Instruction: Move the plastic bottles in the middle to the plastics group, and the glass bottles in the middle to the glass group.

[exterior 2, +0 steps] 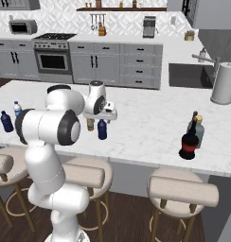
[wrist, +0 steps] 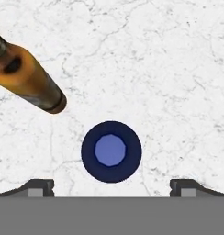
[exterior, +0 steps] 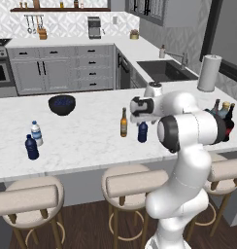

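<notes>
The navy-blue bottle (wrist: 111,151) stands upright on the white marble bench (exterior: 86,136), seen from straight above in the hand view as a dark blue ring around a paler blue cap. It is short and stubby, with a rounded shoulder. The claw (wrist: 111,188) hangs directly over it with its jaws spread wide, one tip on either side of the bottle and neither touching it; nothing is held.

Just beside the navy-blue bottle, on its left in the left base view, stands the slim amber-brown bottle (exterior: 124,122), taller, with a yellowish label and a dark neck.

Well to the left of the navy-blue bottle, near the bench's front edge, a second navy bottle (exterior: 31,147) stands close against a clear water bottle (exterior: 37,133) with a white cap and blue label. Behind that pair sits a dark bowl (exterior: 61,104).

Far to the right of the navy-blue bottle, a squat dark bottle with a red label (exterior 2: 188,144) stands in front of a grey-blue bottle with a tan cap (exterior 2: 199,131), with a slim dark bottle (exterior 2: 192,124) close beside them.
</notes>
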You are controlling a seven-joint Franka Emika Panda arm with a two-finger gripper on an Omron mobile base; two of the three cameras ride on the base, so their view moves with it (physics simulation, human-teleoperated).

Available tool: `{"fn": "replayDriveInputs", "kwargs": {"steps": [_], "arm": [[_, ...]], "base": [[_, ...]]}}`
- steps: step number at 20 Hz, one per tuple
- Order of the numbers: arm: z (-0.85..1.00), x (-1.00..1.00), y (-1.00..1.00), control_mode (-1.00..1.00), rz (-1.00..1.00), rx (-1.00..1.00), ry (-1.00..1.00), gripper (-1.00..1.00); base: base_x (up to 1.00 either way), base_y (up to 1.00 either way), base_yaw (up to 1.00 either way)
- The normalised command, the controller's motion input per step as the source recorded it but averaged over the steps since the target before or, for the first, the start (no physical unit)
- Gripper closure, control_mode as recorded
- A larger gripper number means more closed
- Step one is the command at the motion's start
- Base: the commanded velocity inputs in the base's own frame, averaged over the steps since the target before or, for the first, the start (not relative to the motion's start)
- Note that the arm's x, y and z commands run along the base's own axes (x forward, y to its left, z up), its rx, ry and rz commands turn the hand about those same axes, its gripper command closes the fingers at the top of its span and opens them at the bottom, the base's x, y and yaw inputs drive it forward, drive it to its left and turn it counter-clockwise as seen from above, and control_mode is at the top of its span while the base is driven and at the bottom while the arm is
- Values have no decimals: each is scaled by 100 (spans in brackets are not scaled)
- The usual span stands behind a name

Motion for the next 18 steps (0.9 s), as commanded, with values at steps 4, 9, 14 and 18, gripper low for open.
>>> {"fn": "replayDriveInputs", "kwargs": {"steps": [4,9,14,18], "arm": [[-20,8,0,-100,0,0,0,-100],[-17,16,0,-100,0,0,0,-100],[-14,7,0,-100,0,0,-1,-100],[-12,6,0,-100,0,0,-1,-100]], "base": [[0,0,0],[0,0,0],[0,0,0],[0,0,0]]}}
